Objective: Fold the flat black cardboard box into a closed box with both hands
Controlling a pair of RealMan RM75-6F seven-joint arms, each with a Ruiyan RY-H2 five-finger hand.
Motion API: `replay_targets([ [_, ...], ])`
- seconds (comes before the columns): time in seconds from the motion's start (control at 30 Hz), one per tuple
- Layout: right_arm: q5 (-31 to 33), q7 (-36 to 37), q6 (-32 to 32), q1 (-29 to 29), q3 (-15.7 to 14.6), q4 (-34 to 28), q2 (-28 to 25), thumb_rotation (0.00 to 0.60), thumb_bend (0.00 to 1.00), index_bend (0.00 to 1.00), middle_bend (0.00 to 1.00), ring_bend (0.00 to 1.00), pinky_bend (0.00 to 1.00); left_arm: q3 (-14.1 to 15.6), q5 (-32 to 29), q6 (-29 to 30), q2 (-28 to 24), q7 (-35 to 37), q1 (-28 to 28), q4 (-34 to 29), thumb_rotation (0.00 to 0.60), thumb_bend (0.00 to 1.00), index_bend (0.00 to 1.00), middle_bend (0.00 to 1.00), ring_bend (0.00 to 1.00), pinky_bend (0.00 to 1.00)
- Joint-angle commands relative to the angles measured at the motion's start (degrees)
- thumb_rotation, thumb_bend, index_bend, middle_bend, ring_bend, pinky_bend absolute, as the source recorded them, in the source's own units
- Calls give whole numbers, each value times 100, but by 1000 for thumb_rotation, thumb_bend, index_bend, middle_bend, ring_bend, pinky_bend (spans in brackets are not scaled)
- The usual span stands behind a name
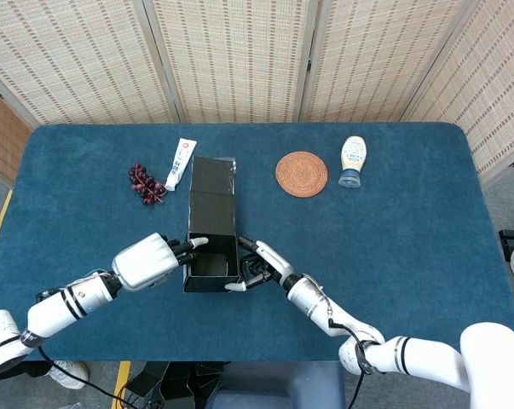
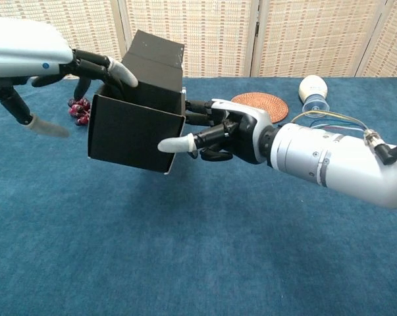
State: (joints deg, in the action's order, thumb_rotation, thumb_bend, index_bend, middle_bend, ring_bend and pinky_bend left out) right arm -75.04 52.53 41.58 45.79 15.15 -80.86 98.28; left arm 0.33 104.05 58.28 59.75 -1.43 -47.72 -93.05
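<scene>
- Nearest the robot, the right hand (image 2: 214,135) is gripping the right wall of the black cardboard box (image 1: 210,230), thumb reaching along the front panel and the other fingers pressing on the side.
- The left hand (image 1: 146,260) is reaching in from the other side with its fingers spread; its fingertips (image 2: 122,72) are resting at the box's upper left edge, touching it without clasping it.
- The box is sitting between the two hands over the blue table (image 1: 393,230), already raised into an open-topped shape; it is being held above the cloth.
- Its lid flap (image 2: 155,56) is standing up at the back, and setting the box down, still open, appears to be what is next.
- Farther back are lying a dark beaded cluster (image 1: 146,183), a white tube (image 1: 181,163), a woven coaster (image 1: 302,173) and a squeeze bottle (image 1: 353,159).
</scene>
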Motion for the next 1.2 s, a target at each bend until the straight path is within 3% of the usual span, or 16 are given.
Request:
replay_targets([
  [0.03, 143, -187, -28, 2, 15, 95, 24, 600, 443, 243, 317, 708, 1000, -37, -237, 94, -80, -140, 169, -35, 600, 223, 157, 105, 431, 717],
  [0.27, 511, -1019, -59, 111, 30, 405, 309, 600, 442, 243, 292, 708, 1000, -177, -1040, 563, -246, -69, 749, -109, 600, 223, 70, 78, 407, 710],
  [0.43, 784, -1684, -45, 243, 69, 670, 644, 600, 426, 229, 264, 706, 1000, -176, -1264, 951, -298, 244, 1133, -15, 600, 223, 46, 71, 400, 707],
  [0.6, 1047, -2312, -53, 402, 117, 944, 995, 600, 395, 163, 213, 696, 1000, -102, -1253, 1074, -295, 476, 1338, 83, 600, 223, 37, 59, 400, 706],
  [0.8, 1326, -2954, -61, 497, 114, 1156, 1298, 600, 300, 29, 77, 659, 1000, -53, -1229, 1115, -290, 741, 1483, 144, 600, 223, 22, 42, 399, 701],
  [0.97, 1451, -3211, -124, 461, 108, 1054, 1284, 600, 177, 0, 0, 589, 1000, -63, -1262, 1142, -205, 1038, 1574, 240, 600, 223, 15, 39, 395, 701],
  [1.2, 1628, -3423, -103, 213, 44, 567, 931, 600, 136, 0, 0, 563, 1000, -85, -1477, 1050, -45, 1728, 1691, 257, 600, 223, 10, 39, 423, 700],
])
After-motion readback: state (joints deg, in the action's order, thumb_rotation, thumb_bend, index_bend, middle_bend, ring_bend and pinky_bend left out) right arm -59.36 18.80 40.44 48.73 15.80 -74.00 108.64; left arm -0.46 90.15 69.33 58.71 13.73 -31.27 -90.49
